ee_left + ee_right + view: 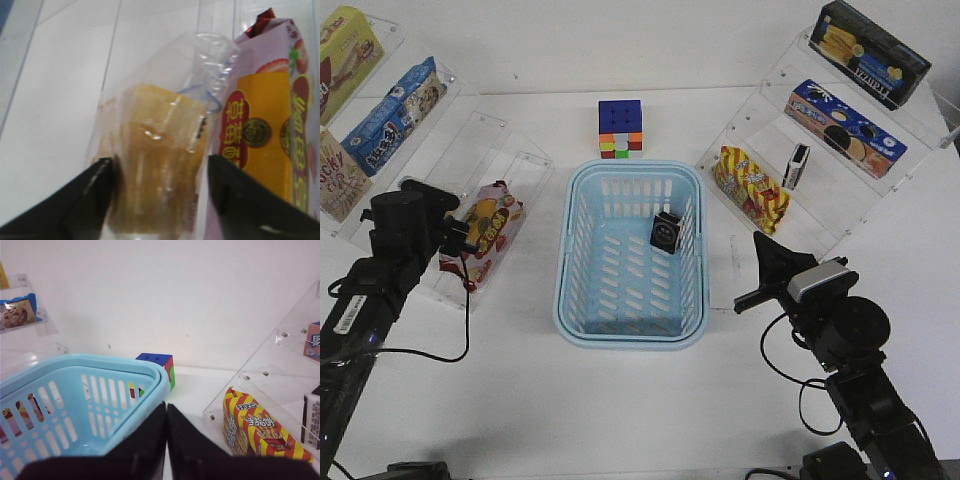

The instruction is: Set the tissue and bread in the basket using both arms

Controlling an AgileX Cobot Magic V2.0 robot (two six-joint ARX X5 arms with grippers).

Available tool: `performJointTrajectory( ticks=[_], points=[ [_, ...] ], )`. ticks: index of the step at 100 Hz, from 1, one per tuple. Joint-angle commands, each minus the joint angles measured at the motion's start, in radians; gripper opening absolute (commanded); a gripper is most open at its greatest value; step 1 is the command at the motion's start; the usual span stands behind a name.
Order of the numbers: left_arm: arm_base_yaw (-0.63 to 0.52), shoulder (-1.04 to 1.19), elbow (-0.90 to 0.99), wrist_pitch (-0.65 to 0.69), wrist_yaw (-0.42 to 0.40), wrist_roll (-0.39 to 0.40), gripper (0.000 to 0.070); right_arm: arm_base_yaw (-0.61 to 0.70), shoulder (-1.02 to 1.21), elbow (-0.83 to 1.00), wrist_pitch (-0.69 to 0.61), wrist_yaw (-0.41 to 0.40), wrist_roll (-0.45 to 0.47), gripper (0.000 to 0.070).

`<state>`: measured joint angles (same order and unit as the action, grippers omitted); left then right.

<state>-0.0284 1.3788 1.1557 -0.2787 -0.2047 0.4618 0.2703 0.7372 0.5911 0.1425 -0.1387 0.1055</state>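
Observation:
The light-blue basket [582,300] stands mid-table; its rim also shows in the right wrist view [120,362]. The black tissue pack [667,232] lies inside it, against the right wall. The bread [155,150], tan in a clear wrapper, stands on the left shelf beside the pink-red snack packet [270,115]. My left gripper [159,167] is open with one finger on each side of the bread; in the front view the left gripper [468,240] hides the bread. My right gripper [760,245] is shut and empty, just right of the basket, and it also shows in the right wrist view [166,407].
A colour cube [621,128] sits behind the basket. Clear acrylic shelves flank the table. The right one holds a yellow-red striped snack bag [750,188], a small black and white pack [799,165] and boxes above. The left one holds the pink-red packet [490,225] and more boxes.

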Motion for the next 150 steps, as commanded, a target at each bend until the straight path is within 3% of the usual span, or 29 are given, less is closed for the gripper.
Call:
performJointTrajectory(
  ticks=[1, 23, 32, 40, 60, 72, 75, 78, 89, 95, 110, 118, 123, 131, 141, 150],
  points=[
    [-0.002, 0.013, 0.020, 0.000, 0.012, 0.005, 0.0000, 0.005, 0.003, 0.008, 0.008, -0.003, 0.011, 0.0000],
    [-0.036, -0.029, 0.109, -0.038, 0.011, -0.012, 0.0000, 0.005, 0.003, 0.008, 0.005, -0.003, 0.011, 0.0000],
    [-0.077, -0.066, 0.171, -0.049, 0.043, -0.071, 0.0000, 0.005, 0.003, 0.008, 0.005, -0.003, 0.011, 0.0000],
    [-0.123, -0.105, 0.211, -0.053, 0.178, -0.137, 0.0000, 0.005, 0.003, 0.008, 0.005, -0.003, 0.011, 0.0000],
    [-0.236, -0.130, 0.225, -0.028, 0.621, -0.304, 0.0000, 0.005, 0.003, 0.008, 0.004, -0.003, 0.011, 0.0000],
    [-0.332, -0.084, 0.225, -0.035, 0.723, -0.332, 0.0003, 0.005, 0.003, 0.008, 0.004, -0.002, 0.011, 0.0000],
    [-0.357, -0.069, 0.225, -0.035, 0.723, -0.331, 0.0018, 0.005, 0.003, 0.008, 0.004, -0.002, 0.011, 0.0000],
    [-0.380, -0.055, 0.225, -0.035, 0.723, -0.328, 0.0075, 0.005, 0.003, 0.008, 0.003, -0.002, 0.011, 0.0000],
    [-0.433, -0.013, 0.225, -0.022, 0.723, -0.317, 0.0407, 0.005, 0.003, 0.008, 0.004, -0.002, 0.010, 0.0000],
    [-0.441, -0.005, 0.225, -0.016, 0.722, -0.317, 0.0466, 0.005, 0.003, 0.008, 0.002, 0.002, 0.010, 0.0000],
    [-0.430, -0.031, 0.231, -0.020, 0.707, -0.322, 0.0454, 0.002, -0.005, 0.008, -0.021, 0.026, 0.008, 0.0000],
    [-0.398, -0.080, 0.231, -0.039, 0.616, -0.340, 0.0427, -0.002, -0.023, 0.008, -0.064, 0.060, 0.005, 0.0000],
    [-0.377, -0.118, 0.231, -0.061, 0.521, -0.352, 0.0338, -0.006, -0.036, 0.008, -0.104, 0.090, 0.006, 0.0000],
    [-0.348, -0.186, 0.231, -0.116, 0.369, -0.364, 0.0012, -0.019, -0.057, 0.004, -0.165, 0.132, 0.010, 0.0000],
    [-0.297, -0.277, 0.230, -0.240, 0.209, -0.401, 0.0000, -0.042, -0.087, -0.014, -0.188, 0.149, 0.008, 0.0000],
    [-0.246, -0.344, 0.200, -0.311, 0.150, -0.420, 0.0000, -0.052, -0.105, -0.028, -0.167, 0.150, 0.006, 0.0000]
  ],
)
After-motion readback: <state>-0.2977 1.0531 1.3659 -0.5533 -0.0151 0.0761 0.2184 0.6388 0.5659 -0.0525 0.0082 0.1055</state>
